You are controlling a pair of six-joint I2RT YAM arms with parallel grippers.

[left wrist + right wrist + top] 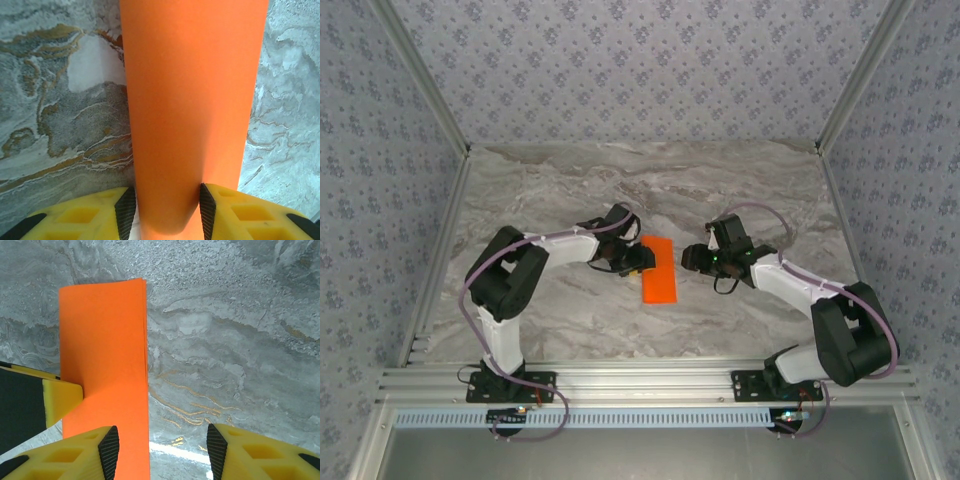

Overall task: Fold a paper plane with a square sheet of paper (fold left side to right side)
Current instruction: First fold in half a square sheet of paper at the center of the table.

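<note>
Since the square sheet of paper lies doubled into a narrow strip in the middle of the surface, the step in hand looks like setting the crease. Its long axis runs close to 12-to-6 in the top view. No nose is formed, so neither end leads. Loose layered edges show along its 3 o'clock side, which puts the fold at 9 o'clock. The left pincer stands part-open at the 9 o'clock edge, one fingertip on the paper rather than pinching it, by the look. The right pincer hangs open at 3 o'clock, holding nothing. Best to press flat along the fold while steadying the loose edges, so the layers stay matched.
</note>
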